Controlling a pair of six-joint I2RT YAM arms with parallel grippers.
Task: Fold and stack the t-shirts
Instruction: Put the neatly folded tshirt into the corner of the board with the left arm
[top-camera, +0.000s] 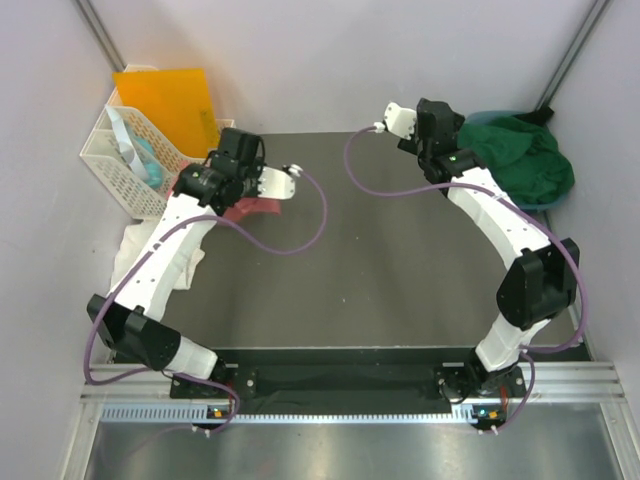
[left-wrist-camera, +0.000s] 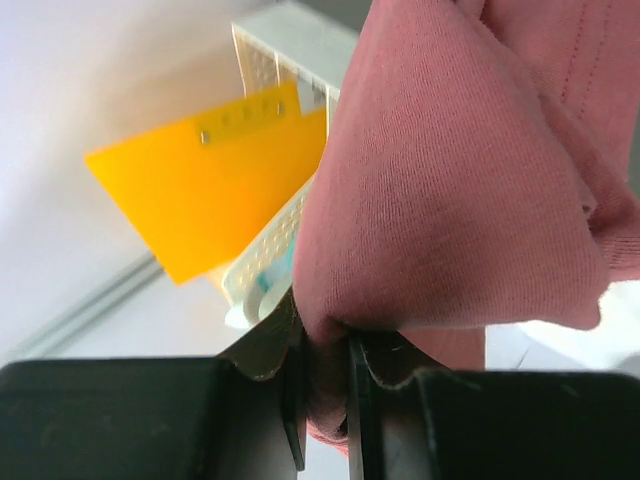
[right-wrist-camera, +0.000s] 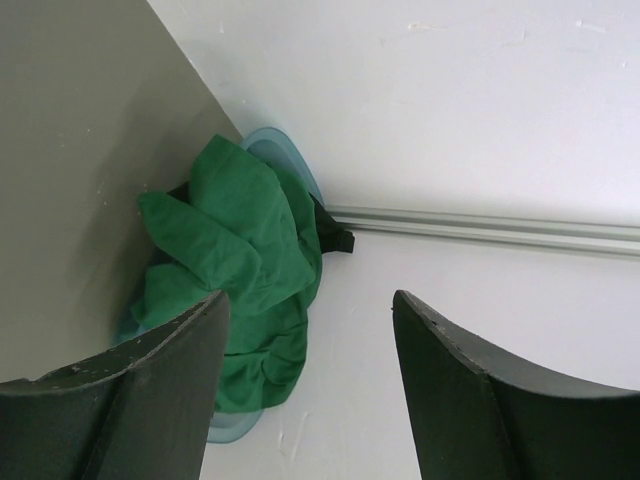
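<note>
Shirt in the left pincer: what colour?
The shirt is plain salmon pink, clearest in the left wrist view, clamped in the left pincer.

Folder (top-camera: 165, 100) behind basket (top-camera: 122, 165); shirt (top-camera: 520, 160) far right

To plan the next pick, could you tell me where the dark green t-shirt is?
Top view: the dark green t-shirt is bunched in the far right corner, by the right pincer.

Dark table (top-camera: 400, 270) (white t-shirt (top-camera: 130, 250), basket (top-camera: 115, 165))
</note>
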